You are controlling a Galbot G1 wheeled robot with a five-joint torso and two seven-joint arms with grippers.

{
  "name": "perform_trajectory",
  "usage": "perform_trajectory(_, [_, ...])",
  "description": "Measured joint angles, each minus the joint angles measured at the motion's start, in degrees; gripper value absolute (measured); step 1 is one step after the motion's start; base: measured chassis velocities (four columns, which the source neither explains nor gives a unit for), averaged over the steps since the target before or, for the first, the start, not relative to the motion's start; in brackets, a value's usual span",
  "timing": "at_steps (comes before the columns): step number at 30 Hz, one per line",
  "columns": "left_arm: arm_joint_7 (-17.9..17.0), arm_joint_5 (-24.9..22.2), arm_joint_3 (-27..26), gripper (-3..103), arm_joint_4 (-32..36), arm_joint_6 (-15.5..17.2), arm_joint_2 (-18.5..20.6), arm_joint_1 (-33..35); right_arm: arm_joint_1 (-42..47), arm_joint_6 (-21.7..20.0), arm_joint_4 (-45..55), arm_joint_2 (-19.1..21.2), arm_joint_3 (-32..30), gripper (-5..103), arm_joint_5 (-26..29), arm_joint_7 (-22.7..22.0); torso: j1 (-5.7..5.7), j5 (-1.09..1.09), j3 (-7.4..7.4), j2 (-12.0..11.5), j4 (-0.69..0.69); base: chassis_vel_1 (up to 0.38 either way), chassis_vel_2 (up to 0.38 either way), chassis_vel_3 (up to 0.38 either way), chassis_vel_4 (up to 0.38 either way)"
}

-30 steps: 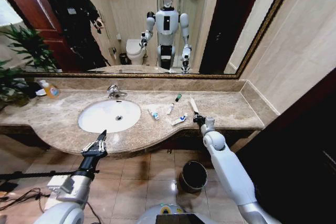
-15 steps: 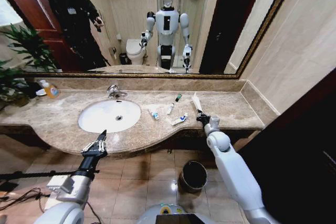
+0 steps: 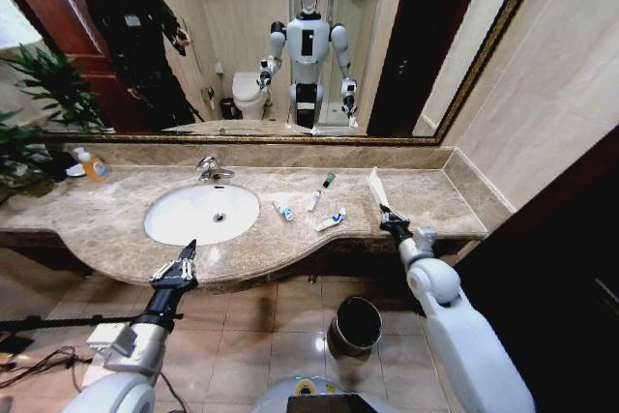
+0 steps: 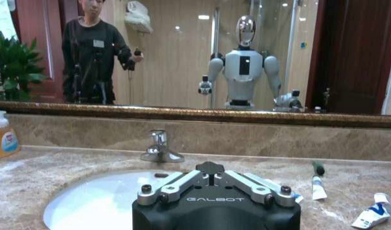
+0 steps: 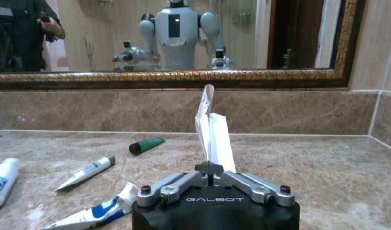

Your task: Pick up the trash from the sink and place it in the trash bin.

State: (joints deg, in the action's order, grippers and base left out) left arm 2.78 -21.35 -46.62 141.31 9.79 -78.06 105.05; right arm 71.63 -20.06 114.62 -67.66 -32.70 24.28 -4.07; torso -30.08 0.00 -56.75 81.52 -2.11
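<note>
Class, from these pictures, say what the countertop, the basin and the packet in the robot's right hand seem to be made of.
Countertop: polished beige-brown stone, probably marble, mottled and glossy.
Basin: glazed white ceramic, smooth and shiny.
Packet in the right hand: thin white paper or plastic film, creased, standing folded; which one is unclear.

The head camera looked forward and down from well above the marble counter [image 3: 116, 229], taking in the sink [image 3: 201, 213], the mirror [image 3: 251, 41] along the back edge and the floor with the trash bin [image 3: 355, 324] below the front edge. The left wrist camera sat low and close over the counter's front edge, facing the faucet [image 4: 159, 147] and mirror across the sink. The right wrist camera sat lower near the counter's right end, facing the same back wall and sharing the scattered tubes [image 5: 86, 171] with the other two.
</note>
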Motion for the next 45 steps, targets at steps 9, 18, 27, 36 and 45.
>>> perform_trajectory(9, [0.00, 0.00, 0.00, 0, 0.00, 0.00, 0.00, 0.00, 10.59, 1.36, 6.65, -0.59, -4.42, 0, 2.87, 2.29, 0.00, 0.00, 0.00, 0.00, 0.00, 0.000, 0.000, 0.000, 0.000])
perform_trajectory(18, [0.00, 0.00, 0.00, 0, 0.00, 0.00, 0.00, 0.00, 22.49, 4.64, 12.79, -4.72, -6.16, 0, 1.33, 3.61, 0.00, -0.01, 0.00, 0.00, 0.00, 0.000, 0.000, 0.000, 0.000])
perform_trajectory(27, [0.00, 0.00, 0.00, 0, 0.00, 0.00, 0.00, 0.00, 32.39, 9.24, 13.17, -8.81, -5.28, 0, -4.12, 6.58, 0.00, -0.02, 0.00, 0.00, 0.00, 0.000, 0.000, 0.000, 0.000])
perform_trajectory(36, [0.00, 0.00, 0.00, 0, 0.00, 0.00, 0.00, 0.00, 34.07, 13.45, 5.10, -10.55, -2.47, 0, -12.71, 7.29, 0.00, -0.01, 0.00, 0.00, 0.00, 0.000, 0.000, 0.000, 0.000])
perform_trajectory(45, [0.00, 0.00, 0.00, 0, 0.00, 0.00, 0.00, 0.00, 32.95, 20.17, -5.76, -13.11, -1.05, 0, -19.67, 8.52, 0.00, -0.01, 0.00, 0.00, 0.00, 0.000, 0.000, 0.000, 0.000])
